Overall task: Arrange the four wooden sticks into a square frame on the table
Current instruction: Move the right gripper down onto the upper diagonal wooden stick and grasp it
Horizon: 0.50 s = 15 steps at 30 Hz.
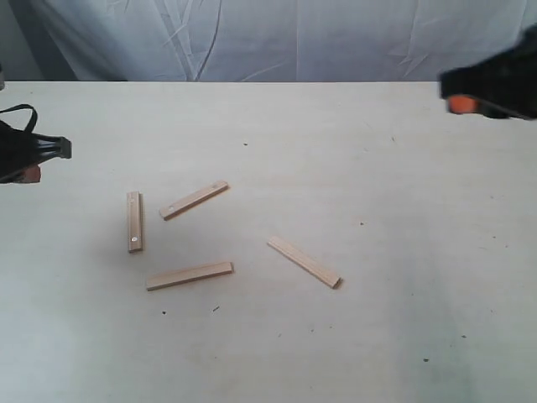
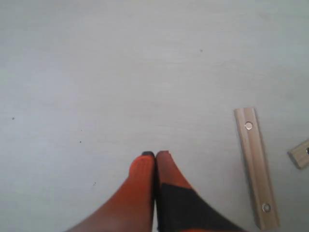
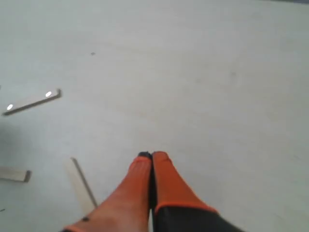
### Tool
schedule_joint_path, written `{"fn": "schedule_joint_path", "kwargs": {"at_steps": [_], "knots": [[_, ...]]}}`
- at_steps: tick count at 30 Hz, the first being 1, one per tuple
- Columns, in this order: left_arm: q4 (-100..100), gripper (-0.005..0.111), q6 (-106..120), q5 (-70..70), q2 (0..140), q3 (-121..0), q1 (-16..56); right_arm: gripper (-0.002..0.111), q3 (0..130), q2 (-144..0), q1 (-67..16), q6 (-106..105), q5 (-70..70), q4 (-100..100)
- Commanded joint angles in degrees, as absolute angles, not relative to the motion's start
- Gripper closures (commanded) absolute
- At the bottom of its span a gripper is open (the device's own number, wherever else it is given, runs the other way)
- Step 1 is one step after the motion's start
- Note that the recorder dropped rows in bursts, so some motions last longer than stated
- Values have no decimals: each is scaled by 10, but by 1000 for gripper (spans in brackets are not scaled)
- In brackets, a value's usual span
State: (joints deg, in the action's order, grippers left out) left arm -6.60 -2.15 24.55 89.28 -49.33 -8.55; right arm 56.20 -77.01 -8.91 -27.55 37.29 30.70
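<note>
Four wooden sticks lie apart on the table point(image 1: 377, 336), forming no frame. One point(image 1: 134, 221) lies at the left, pointing front to back. A slanted one point(image 1: 194, 200) is beside it, a third point(image 1: 190, 275) lies nearer the front, and a fourth point(image 1: 304, 261) slants at the right. My left gripper point(image 1: 59, 149) hovers at the left edge, shut and empty point(image 2: 155, 154), with the leftmost stick point(image 2: 256, 166) off to one side and another stick's end point(image 2: 300, 153) beyond it. My right gripper point(image 1: 453, 92) is at the far right, shut and empty point(image 3: 152, 155), with the sticks point(image 3: 31, 102) point(image 3: 14, 174) point(image 3: 82, 186) well off to its left.
A pale wrinkled cloth point(image 1: 277, 38) hangs behind the table's far edge. Small dark specks point(image 1: 362, 223) dot the surface. Bare table stretches between the sticks and the right gripper.
</note>
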Motion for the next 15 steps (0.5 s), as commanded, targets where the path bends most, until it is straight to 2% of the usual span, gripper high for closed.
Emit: {"fn": "schedule_joint_path", "kwargs": {"at_steps": [1,9,15], "knots": [[-94,107,-10,232,909,-496,-96,109,780,-1000,-179,-302,491,321],[-99,107,-10,212,933,-496,-114,109,1149,-1323,-317,-281,645,240],[-112,107,-10,193,938,-496,-120,109,1352,-1457,-376,-193,686,149]]}}
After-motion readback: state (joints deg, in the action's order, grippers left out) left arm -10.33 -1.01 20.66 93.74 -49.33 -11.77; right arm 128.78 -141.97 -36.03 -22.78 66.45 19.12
